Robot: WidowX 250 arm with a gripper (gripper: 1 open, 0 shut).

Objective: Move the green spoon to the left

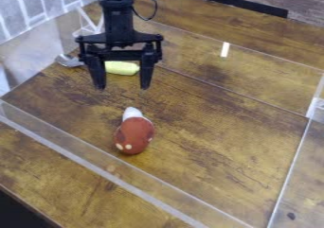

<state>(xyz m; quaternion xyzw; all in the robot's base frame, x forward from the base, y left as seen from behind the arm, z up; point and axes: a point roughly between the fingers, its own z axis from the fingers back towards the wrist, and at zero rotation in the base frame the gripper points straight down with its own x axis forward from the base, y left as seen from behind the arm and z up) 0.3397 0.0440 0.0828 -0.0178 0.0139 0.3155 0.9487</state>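
Tabletop point(215, 118): brown wood grain, spreading beneath and around the claw on every side seen. Clear plastic-like side wall point(51, 9) stands beyond the claw, toward the upper left of the view. Clear strip point(95, 161) crosses the wood on the camera side of the claw, running diagonally.

Robot arm, black, comes down from the top of the view. Claw point(121, 85) at its lower end, two dark fingers pointing down, spread wide with a broad gap between them; nothing held in that gap. Contact between fingertips and wood: cannot tell.

Red-brown rounded object point(135, 134) with white tip: on the wood, on the camera side of the claw, well apart from it. Tip points back toward the claw. Two small pale spots on the near end.

Green spoon: yellow-green handle point(121, 68) lies just behind the claw as viewed, partly hidden by it. Silver bowl point(68, 60) shows on the image-left side of the claw. Middle of the spoon is blocked from view by the claw; whether a finger touches it, cannot tell.

White streak of reflected light: short, image-right of the claw and farther back.
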